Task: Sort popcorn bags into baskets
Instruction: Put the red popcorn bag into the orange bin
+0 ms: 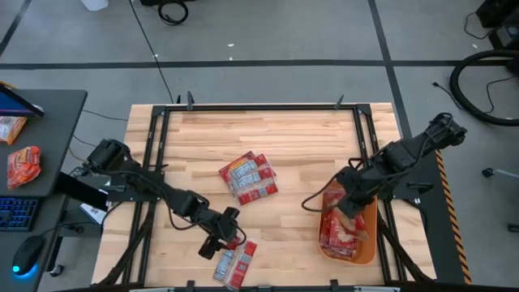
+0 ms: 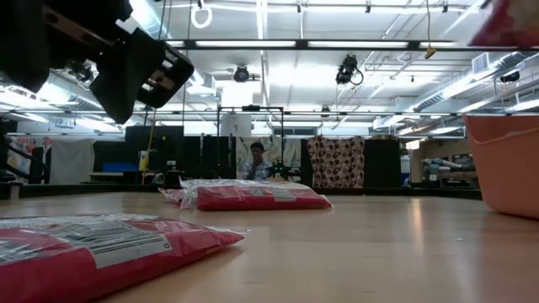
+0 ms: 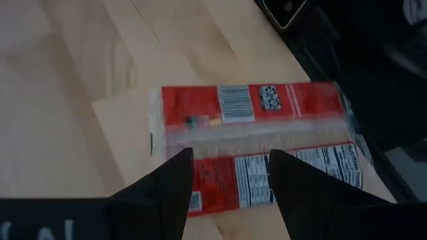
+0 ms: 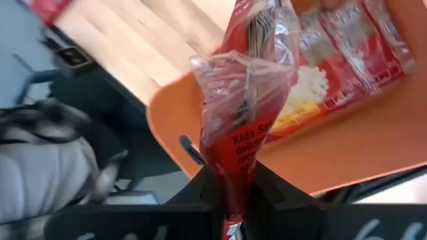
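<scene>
Packet [image 1: 236, 264] at the near table edge lay directly beneath the left gripper [image 3: 230, 175], fingers apart and spaced along its long axis. Farther off, the right gripper [image 4: 235, 188] stood clamped on a hanging popcorn bag [image 4: 248, 87] above the orange basket [image 1: 366, 243], which already held packets. Two more [image 1: 248, 176] lay mid-table.

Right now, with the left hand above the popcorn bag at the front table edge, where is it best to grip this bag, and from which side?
Probably from straight above, across the narrow middle: the popcorn bag lies flat, but the open left hand's fingers are lined up along its length.
</scene>
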